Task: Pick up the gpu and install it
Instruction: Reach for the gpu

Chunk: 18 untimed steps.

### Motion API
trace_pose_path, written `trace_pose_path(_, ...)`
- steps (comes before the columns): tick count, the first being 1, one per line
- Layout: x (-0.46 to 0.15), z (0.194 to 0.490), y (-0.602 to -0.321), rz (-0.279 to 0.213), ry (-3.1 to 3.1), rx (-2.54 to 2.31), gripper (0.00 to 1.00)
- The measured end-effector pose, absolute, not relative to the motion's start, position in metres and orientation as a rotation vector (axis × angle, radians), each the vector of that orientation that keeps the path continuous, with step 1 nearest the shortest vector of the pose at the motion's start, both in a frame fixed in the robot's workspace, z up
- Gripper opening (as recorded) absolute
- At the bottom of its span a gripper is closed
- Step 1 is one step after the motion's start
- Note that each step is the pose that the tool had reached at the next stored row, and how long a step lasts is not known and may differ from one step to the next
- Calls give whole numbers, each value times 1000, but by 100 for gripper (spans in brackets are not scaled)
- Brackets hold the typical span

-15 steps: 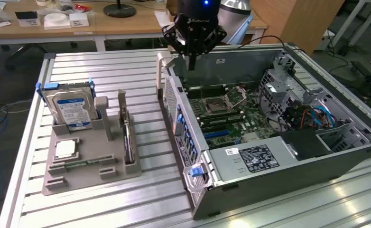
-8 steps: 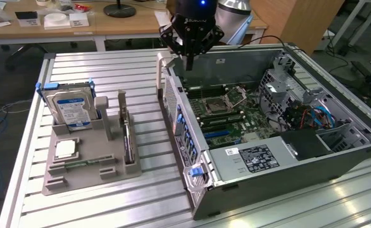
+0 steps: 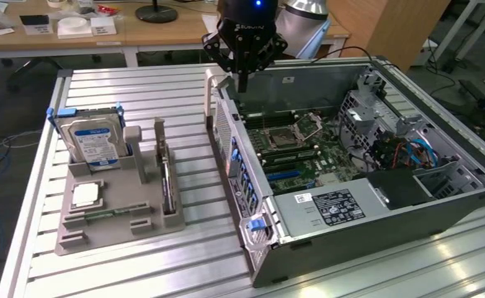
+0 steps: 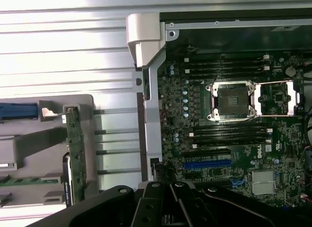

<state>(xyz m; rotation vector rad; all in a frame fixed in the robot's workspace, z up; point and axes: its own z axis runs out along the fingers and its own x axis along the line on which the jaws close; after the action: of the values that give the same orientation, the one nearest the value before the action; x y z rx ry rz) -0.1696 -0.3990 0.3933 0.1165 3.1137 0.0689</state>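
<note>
Exterior view: my pincer (image 3: 242,82) hangs pressed together, empty, over the computer case (image 3: 375,243) edge, the gpu (image 3: 167,186) standing edge-on in the grey holder (image 3: 118,208) nearby, so I'd align squarely along its thin edge.

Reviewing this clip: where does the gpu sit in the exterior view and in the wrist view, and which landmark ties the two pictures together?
Exterior view: the gpu stands edge-on in the grey holder, on the exterior view's left of the open computer case.
Wrist view: the gpu is the green strip on edge in the grey holder, across the table slats from the case wall.
Shared landmark: the empty processor socket inside the case.
</note>
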Motion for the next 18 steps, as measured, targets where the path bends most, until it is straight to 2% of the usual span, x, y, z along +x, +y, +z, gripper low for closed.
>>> trace_pose_path(18,-190,393,-399,69,3114,116,11)
